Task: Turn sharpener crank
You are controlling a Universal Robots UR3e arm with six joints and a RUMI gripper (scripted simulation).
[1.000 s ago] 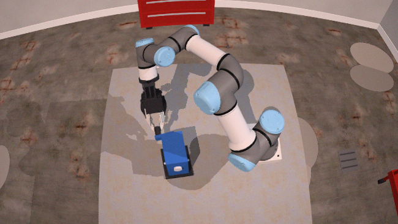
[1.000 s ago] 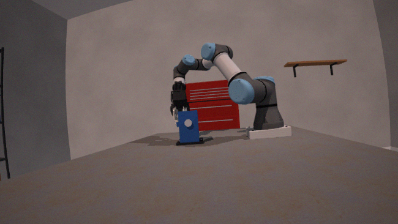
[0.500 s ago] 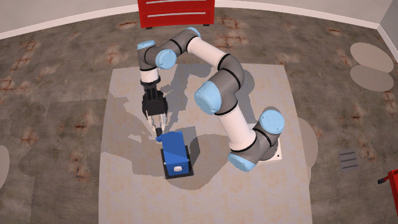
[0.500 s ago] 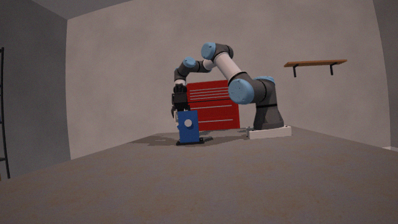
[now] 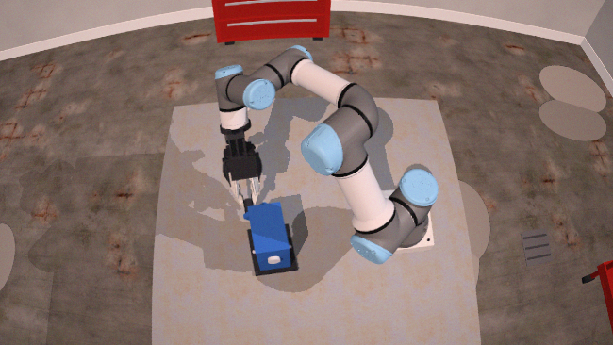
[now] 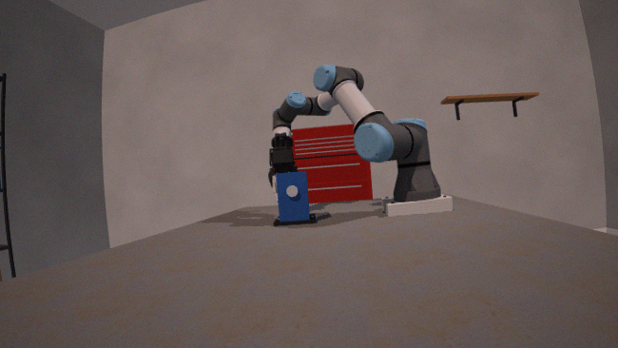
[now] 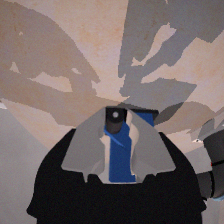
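Blue sharpener (image 5: 269, 228), black base (image 5: 275, 270), red cabinet (image 5: 271, 20).

Sharpener (image 5: 270, 231) on table (image 5: 377, 302), beside arm base (image 5: 428, 239)

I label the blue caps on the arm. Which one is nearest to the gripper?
The small cap on the wrist above the gripper; the other caps sit farther along the arm.
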